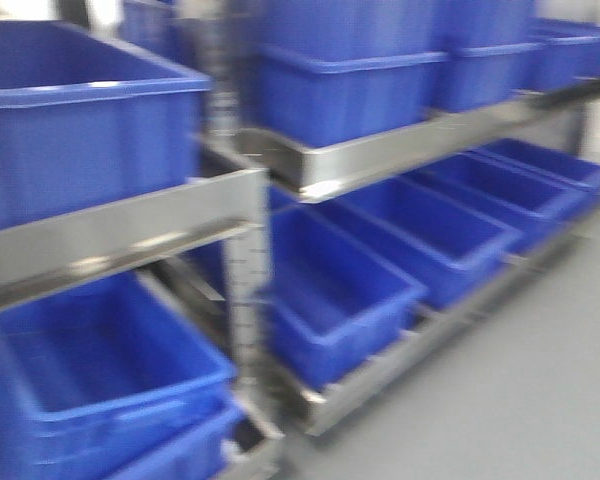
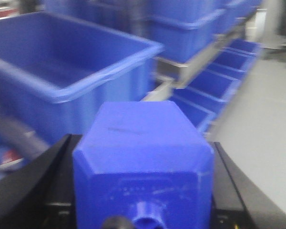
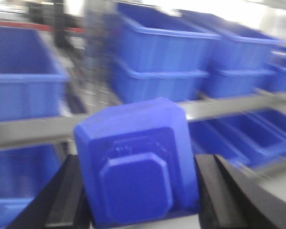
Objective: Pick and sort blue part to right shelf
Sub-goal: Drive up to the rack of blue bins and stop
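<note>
In the left wrist view, my left gripper point(image 2: 142, 191) is shut on a blue part point(image 2: 143, 152), a chunky block with bevelled corners and a round stub at its near face; black fingers point(image 2: 43, 186) press both its sides. In the right wrist view, my right gripper point(image 3: 138, 191) is shut on a second blue part point(image 3: 136, 164), a block with a raised octagonal face, tilted slightly between the black fingers point(image 3: 217, 191). Neither gripper shows in the front view. All views are motion-blurred.
Two metal shelf racks point(image 1: 380, 160) hold rows of open blue bins point(image 1: 440, 235) on upper and lower tiers, receding to the right. A large blue bin point(image 2: 62, 71) is close on the left. Grey floor point(image 1: 520, 390) lies at the right.
</note>
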Available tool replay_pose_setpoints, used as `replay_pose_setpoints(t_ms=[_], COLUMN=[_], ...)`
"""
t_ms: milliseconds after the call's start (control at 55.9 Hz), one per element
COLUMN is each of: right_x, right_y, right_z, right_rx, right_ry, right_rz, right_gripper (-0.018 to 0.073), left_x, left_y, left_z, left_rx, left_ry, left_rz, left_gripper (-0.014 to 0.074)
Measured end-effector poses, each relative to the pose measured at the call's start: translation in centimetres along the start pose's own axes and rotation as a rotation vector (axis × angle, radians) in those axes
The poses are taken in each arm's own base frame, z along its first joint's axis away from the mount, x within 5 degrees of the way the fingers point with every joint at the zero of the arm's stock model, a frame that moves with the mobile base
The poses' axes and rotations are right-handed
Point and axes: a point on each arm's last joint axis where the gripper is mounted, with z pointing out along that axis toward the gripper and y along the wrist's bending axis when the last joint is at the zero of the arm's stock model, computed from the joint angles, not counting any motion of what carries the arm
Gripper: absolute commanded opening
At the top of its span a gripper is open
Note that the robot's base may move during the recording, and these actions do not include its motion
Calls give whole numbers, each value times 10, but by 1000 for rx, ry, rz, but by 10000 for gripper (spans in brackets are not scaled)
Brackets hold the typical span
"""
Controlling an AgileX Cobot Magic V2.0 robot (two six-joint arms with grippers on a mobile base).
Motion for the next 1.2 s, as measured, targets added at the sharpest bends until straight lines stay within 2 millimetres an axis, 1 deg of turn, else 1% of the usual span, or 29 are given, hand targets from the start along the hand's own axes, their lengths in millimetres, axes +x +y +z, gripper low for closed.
replay_pose_setpoints(t_ms=[1198], right_x=[0], right_y=[0], right_z=[0], right_rx=[0], right_ry=[0], right_rz=[0], right_gripper=[69], left_x=[0], left_y=[0], left_z=[0], left_rx=[0], left_ry=[0], left_rz=[-2], left_gripper=[376])
